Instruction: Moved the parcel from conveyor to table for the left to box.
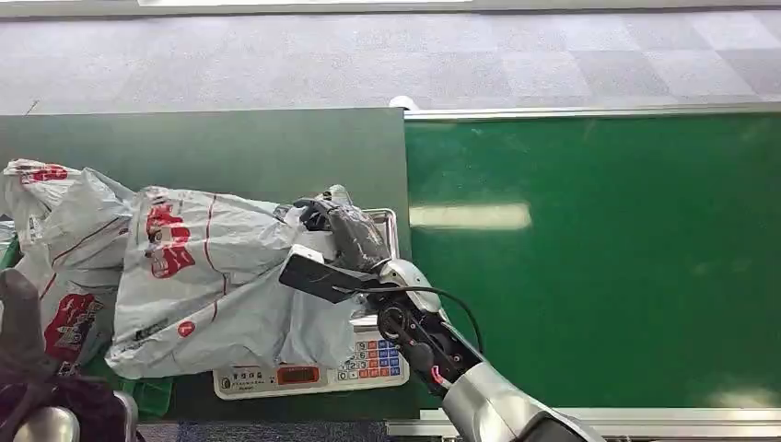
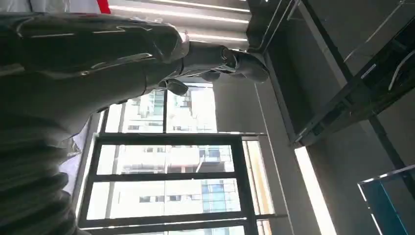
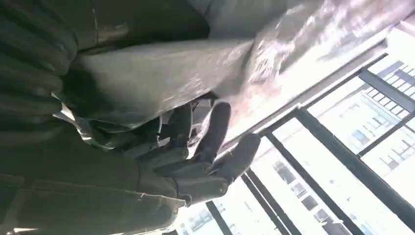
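One grey plastic mailer parcel with red print draped over white weighing scale on dark table, beside green conveyor. Right hand clamped on its edge; left hand grasp indiscernible. Best lowered flat, then released gently.

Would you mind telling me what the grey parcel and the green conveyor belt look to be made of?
Parcel: thin plastic mailer film, probably; it crinkles, with a soft sheen and red print. Belt: smooth rubber or PVC, apparently; it reflects a ceiling light.
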